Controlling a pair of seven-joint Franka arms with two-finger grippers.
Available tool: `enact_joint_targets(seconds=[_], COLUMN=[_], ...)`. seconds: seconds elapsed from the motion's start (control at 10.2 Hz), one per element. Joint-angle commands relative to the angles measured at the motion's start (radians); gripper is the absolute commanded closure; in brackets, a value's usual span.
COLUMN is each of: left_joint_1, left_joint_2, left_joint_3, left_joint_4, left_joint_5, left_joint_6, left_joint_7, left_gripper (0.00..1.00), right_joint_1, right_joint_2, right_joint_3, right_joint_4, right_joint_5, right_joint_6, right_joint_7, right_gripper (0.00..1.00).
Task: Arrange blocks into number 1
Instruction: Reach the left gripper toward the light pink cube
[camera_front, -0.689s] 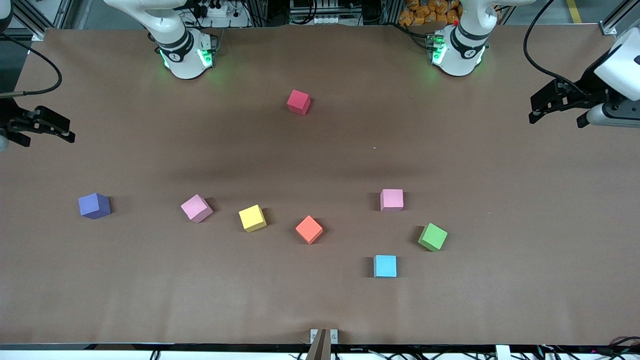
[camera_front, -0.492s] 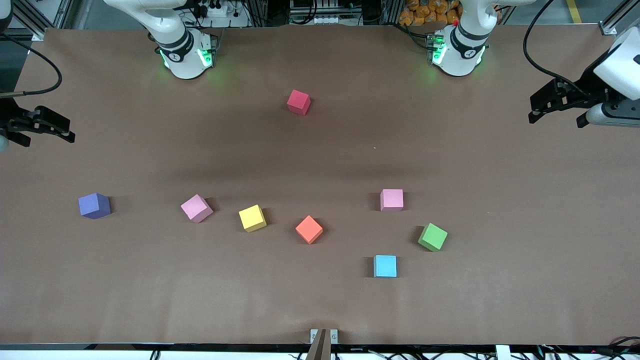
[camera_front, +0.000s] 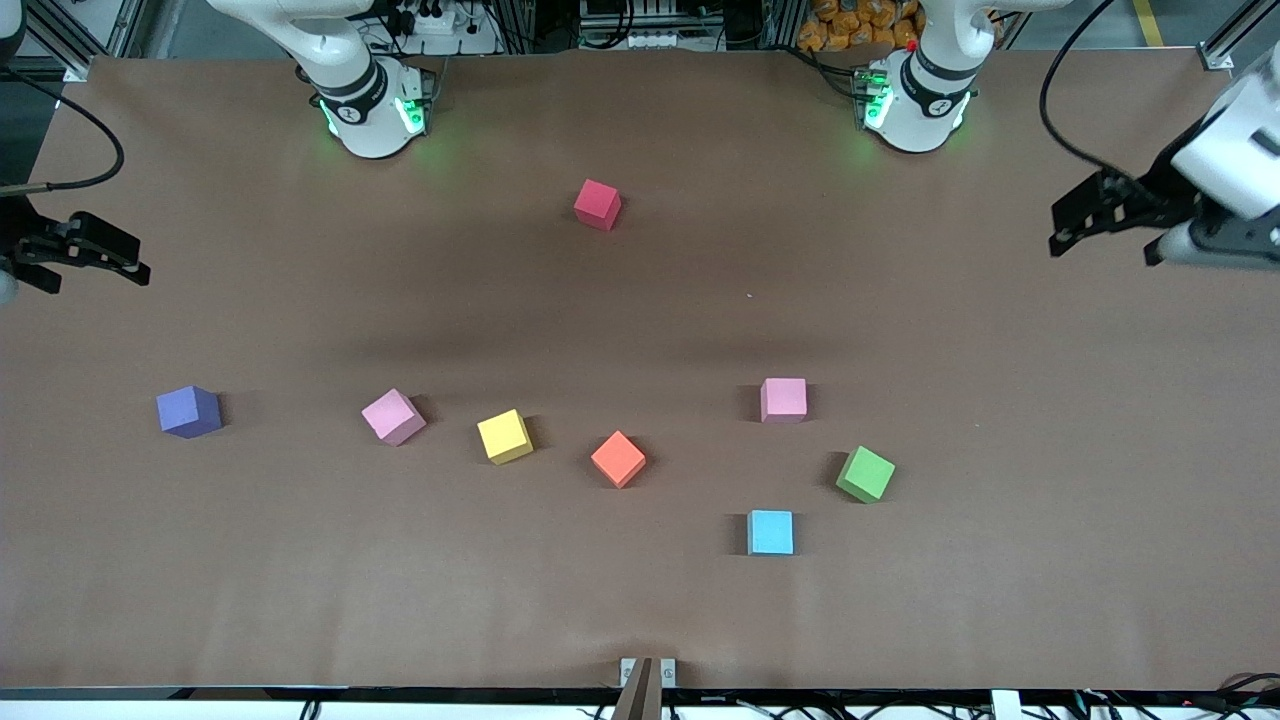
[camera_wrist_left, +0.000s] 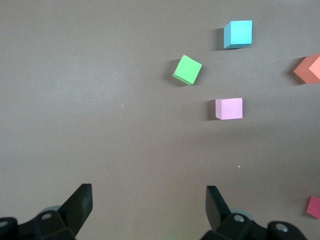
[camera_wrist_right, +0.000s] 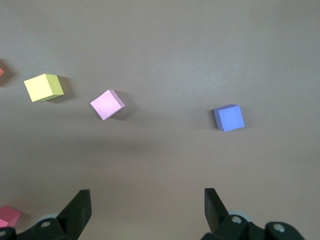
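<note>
Both my grippers up, empty, blocks scattered on table (camera_front: 1000, 560).
My left gripper (camera_front: 1105, 240) hangs jaws spread over the left arm's end of table; right gripper (camera_front: 95, 262) likewise spread, over the right arm's end. Red block (camera_front: 597, 204) sits nearest my bases. Closer to cam, from right arm's end: blue (camera_front: 188, 411), pink (camera_front: 393, 416), yellow (camera_front: 504, 436), orange (camera_front: 618, 459), 2nd pink (camera_front: 783, 400), green (camera_front: 865, 474); light blue (camera_front: 770, 532) nearest cam.
</note>
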Motion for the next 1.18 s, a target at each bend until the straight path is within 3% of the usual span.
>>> enact_joint_targets(seconds=[0.0, 0.49, 0.79, 1.08], left_joint_1=[-0.021, -0.042, -0.085, -0.179], left_joint_2=[0.086, 0.215, 0.235, 0.364], left_joint_3=[-0.014, -0.076, -0.081, -0.081], left_joint_4=[0.006, -0.069, -0.21, -0.221], left_joint_5=[0.007, -0.023, -0.023, -0.009], left_joint_6=[0.049, 0.176, 0.377, 0.512], left_joint_7=[-0.036, -0.12, -0.12, -0.189], left_gripper=[0.0, 0.0, 0.0, 0.0], right_joint_1=[-0.025, -0.02, -0.003, 0.032], right_joint_2=[-0.003, -0.005, -0.008, -0.006], right_joint_3=[0.021, 0.024, 0.012, -0.028], right_joint_4=[0.0, 0.001, 0.002, 0.002], right_joint_5=[-0.006, -0.006, -0.009, -0.009], right_joint_6=[-0.012, -0.012, -0.013, -0.012], right_joint_7=[-0.011, -0.011, -0.011, -0.011], right_gripper=[0.0, 0.0, 0.0, 0.0])
